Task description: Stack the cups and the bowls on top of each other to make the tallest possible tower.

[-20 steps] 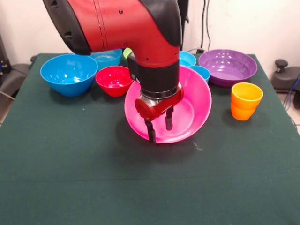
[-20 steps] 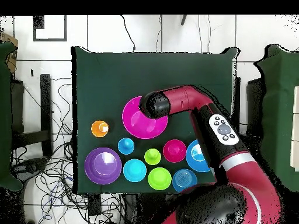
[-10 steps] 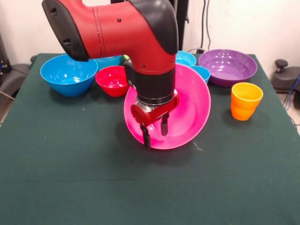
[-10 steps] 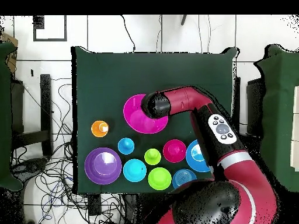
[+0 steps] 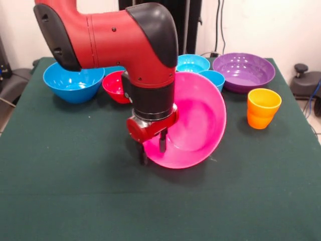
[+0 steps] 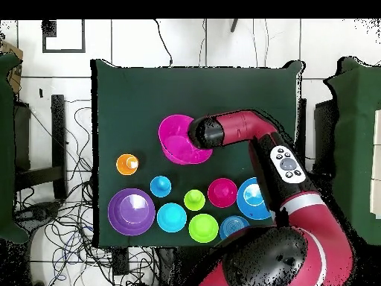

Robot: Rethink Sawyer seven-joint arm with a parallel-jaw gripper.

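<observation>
Pink bowl (image 5: 198,120) tilted, rim against open claw (image 5: 152,148)

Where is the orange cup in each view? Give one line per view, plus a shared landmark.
Front view: orange cup stands at right, below the purple bowl.
Overhead view: orange cup sits at left, above the purple bowl.
Shared landmark: the tilted pink bowl mid-table.
</observation>
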